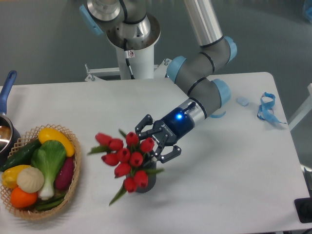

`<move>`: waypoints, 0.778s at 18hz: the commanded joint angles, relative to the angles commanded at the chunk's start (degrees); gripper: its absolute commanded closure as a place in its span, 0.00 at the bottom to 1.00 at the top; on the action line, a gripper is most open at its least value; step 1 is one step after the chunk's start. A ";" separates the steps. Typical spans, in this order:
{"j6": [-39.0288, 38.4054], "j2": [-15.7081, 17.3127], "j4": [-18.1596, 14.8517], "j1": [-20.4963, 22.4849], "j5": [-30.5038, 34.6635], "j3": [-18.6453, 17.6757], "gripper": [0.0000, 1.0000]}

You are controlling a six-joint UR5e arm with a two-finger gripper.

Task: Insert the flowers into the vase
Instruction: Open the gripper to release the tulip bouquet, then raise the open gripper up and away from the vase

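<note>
The flowers, a bunch of red tulips with green leaves, stand with their stems down in the vase. The vase is small and dark grey, near the table's front middle. Only part of its wall shows below the blooms, and its mouth is hidden by them. My gripper is just up and right of the bunch, with its jaws spread wide. One fingertip is above the top tulips and the other is at the bunch's right side. The nearest tulip lies between the fingers, and I see no grip on it.
A wicker basket of colourful vegetables sits at the front left. A metal pot with a blue handle is at the left edge. A blue strap and a small pale object lie at the back right. The arm's base stands at the back.
</note>
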 joint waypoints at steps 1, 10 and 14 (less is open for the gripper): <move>0.00 0.09 0.09 0.35 0.00 -0.09 0.00; 0.00 15.88 0.09 9.66 23.86 -0.09 0.00; -4.02 23.01 -0.61 12.57 38.72 4.02 0.00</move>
